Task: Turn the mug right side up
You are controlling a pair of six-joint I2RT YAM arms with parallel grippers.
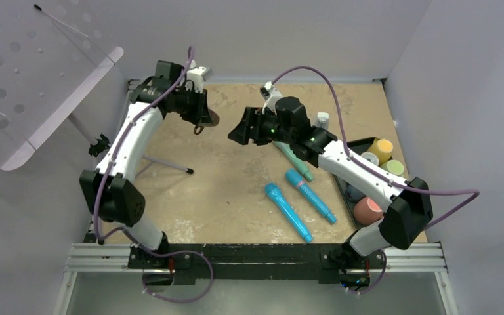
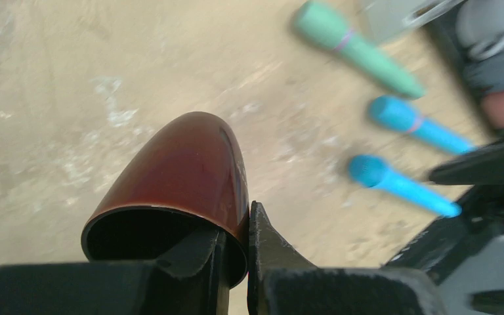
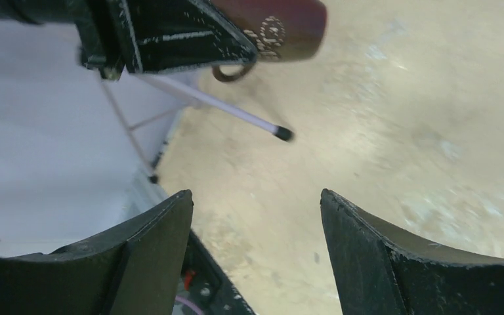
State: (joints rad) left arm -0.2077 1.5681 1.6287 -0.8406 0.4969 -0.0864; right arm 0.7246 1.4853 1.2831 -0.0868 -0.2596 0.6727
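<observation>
We see our left hand (image 2: pixel 234 236) clenched on the rim of the brown mug (image 2: pixel 184 164), one finger inside the mouth and the other outside against the wall. The mug is held clear above the counter (image 1: pixel 230 190), lying sideways with its mouth turned toward that hand. Our right hand (image 3: pixel 254 200) is released and spread wide, facing the mug from the right and apart from it.
</observation>
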